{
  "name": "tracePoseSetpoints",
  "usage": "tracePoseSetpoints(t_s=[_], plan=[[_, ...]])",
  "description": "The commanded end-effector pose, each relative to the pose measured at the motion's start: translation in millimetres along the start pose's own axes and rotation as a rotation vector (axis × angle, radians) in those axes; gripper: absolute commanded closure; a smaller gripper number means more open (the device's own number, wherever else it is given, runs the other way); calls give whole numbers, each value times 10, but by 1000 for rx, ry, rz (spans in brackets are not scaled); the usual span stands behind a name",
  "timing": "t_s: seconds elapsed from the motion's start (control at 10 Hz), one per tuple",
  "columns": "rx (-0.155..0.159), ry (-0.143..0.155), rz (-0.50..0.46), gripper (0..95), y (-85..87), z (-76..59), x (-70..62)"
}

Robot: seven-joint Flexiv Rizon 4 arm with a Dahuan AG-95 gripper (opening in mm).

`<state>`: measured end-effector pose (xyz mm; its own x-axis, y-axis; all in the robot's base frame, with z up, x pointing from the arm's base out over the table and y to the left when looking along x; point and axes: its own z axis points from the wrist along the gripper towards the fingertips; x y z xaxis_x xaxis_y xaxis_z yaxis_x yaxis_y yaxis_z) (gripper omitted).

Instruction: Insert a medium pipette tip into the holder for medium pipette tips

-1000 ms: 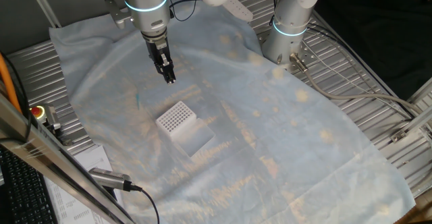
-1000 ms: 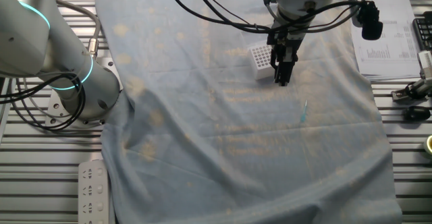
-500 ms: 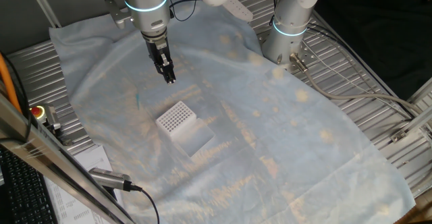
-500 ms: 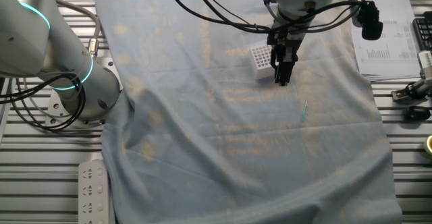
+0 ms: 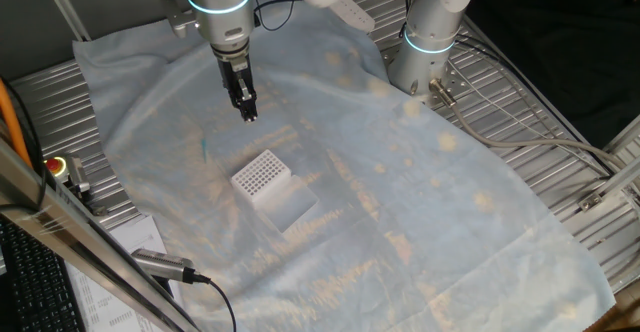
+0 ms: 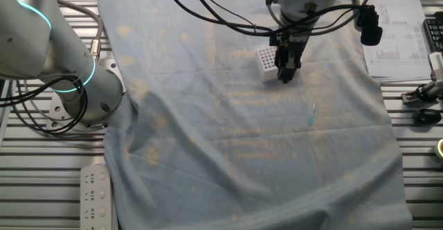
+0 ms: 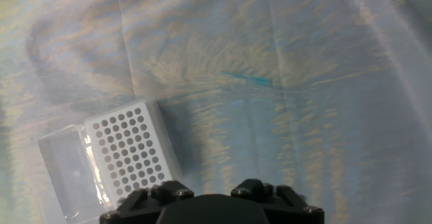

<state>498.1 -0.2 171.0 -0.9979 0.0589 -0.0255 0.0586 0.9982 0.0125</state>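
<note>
The medium pipette tip [image 5: 205, 150] is a thin teal sliver lying flat on the pale blue cloth, left of the holder; it also shows in the other fixed view [image 6: 311, 116] and the hand view [image 7: 246, 79]. The holder for medium pipette tips [image 5: 262, 175] is a white block with a grid of dark holes and a translucent open lid, seen also in the other fixed view [image 6: 265, 57] and the hand view [image 7: 128, 153]. My gripper [image 5: 247, 112] hangs above the cloth behind the holder, right of the tip, its fingers apart and empty. It also shows in the other fixed view [image 6: 284, 76].
A second robot arm's base [image 5: 425, 47] stands at the back right on the cloth's edge. Metal grating [image 5: 560, 132] surrounds the wrinkled cloth. Papers [image 6: 398, 29] and small tools lie off the cloth's side.
My gripper has hardly moved. The tip and the holder have not moved.
</note>
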Motion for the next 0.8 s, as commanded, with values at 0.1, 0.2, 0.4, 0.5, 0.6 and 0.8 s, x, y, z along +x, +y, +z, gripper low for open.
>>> tracePoseSetpoints(t_s=[0.1, 0.2, 0.4, 0.5, 0.6, 0.8], plan=[[0, 3, 0, 950, 4, 4, -15], [0, 3, -1, 950, 4, 4, -15], [2, 3, -1, 950, 5, 3, -14], [1, 3, -1, 950, 10, -10, -8], [2, 4, -3, 950, 18, -26, 2], [-2, 4, -2, 950, 24, -39, 3]])
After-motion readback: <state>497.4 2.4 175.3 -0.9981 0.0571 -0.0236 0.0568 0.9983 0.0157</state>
